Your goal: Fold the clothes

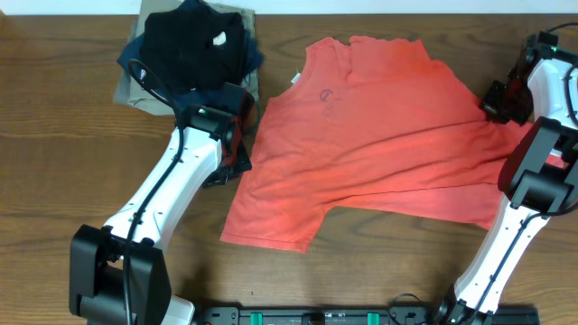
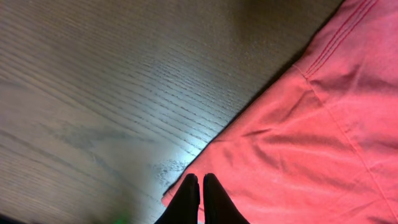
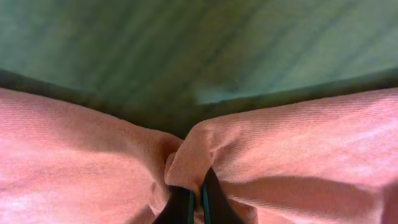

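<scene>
A coral-red T-shirt (image 1: 379, 144) lies spread across the middle of the wooden table. My left gripper (image 1: 237, 152) is at the shirt's left sleeve edge. In the left wrist view its fingers (image 2: 200, 178) are shut together above the sleeve corner (image 2: 298, 143), where the cloth lies mostly flat. My right gripper (image 1: 502, 101) is at the shirt's far right side. In the right wrist view its fingers (image 3: 198, 194) are shut on a bunched fold of the shirt (image 3: 205, 149), which is down on the table.
A pile of dark folded clothes (image 1: 194, 41) sits on a beige garment (image 1: 135, 90) at the back left, close behind my left gripper. Bare wood (image 1: 54, 153) shows at the left and along the front edge.
</scene>
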